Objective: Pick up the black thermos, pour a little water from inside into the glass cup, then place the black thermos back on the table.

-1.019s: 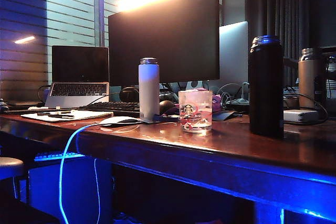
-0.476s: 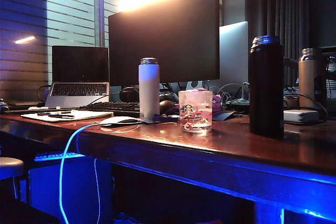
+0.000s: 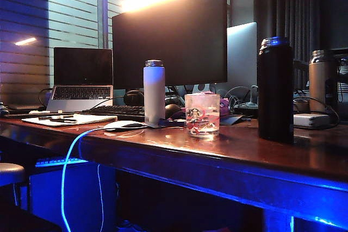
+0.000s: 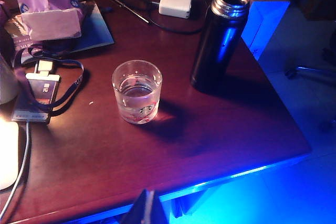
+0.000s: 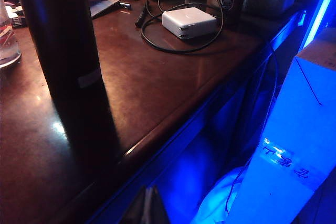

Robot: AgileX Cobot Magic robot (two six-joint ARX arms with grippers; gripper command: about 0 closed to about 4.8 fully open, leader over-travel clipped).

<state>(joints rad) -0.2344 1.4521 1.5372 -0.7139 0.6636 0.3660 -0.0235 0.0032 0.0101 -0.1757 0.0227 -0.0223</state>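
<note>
The left gripper (image 4: 148, 208) hangs off the table's (image 3: 228, 153) front edge, only its dark fingertips showing, pressed together with nothing between them. The right gripper (image 5: 148, 207) sits low beyond the table's right end, its fingertips likewise shut and empty, near a blue-lit box (image 5: 310, 124).

Nearest the front edge stands the cup (image 3: 202, 115), upright, holding a little water (image 4: 136, 90). The thermos (image 3: 275, 89) stands upright to the cup's right, well apart from it, near the right end and free of both grippers; its cap is off and the rim shines.

Left of the cup stands a white bottle (image 3: 154, 92). Behind the thermos lies a white adapter (image 5: 189, 22) with its black cable, and a metal flask (image 3: 322, 80) stands at the far right corner. A monitor (image 3: 169, 33) and laptop (image 3: 81, 80) line the back edge.
</note>
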